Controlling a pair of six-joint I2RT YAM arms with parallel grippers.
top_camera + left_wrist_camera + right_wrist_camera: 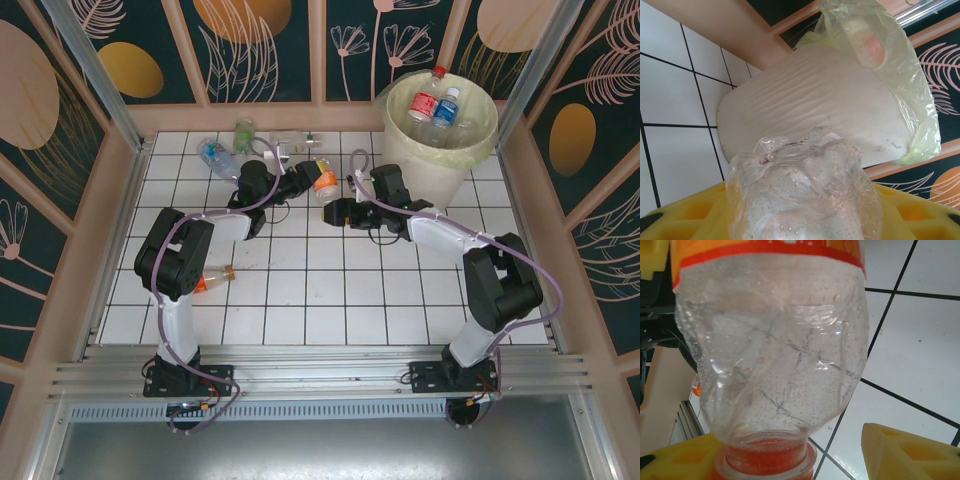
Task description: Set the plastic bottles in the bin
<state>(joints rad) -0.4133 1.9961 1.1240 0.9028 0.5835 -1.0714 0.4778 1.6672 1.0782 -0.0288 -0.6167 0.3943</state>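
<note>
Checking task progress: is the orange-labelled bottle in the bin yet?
Out. The orange-labelled bottle is in the left gripper, beside the bin.

No text is legible on the orange-labelled bottle.

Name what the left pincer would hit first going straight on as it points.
Past the bottle it grips, the left pincer would probably meet the white side of the bin; depth is unclear.
</note>
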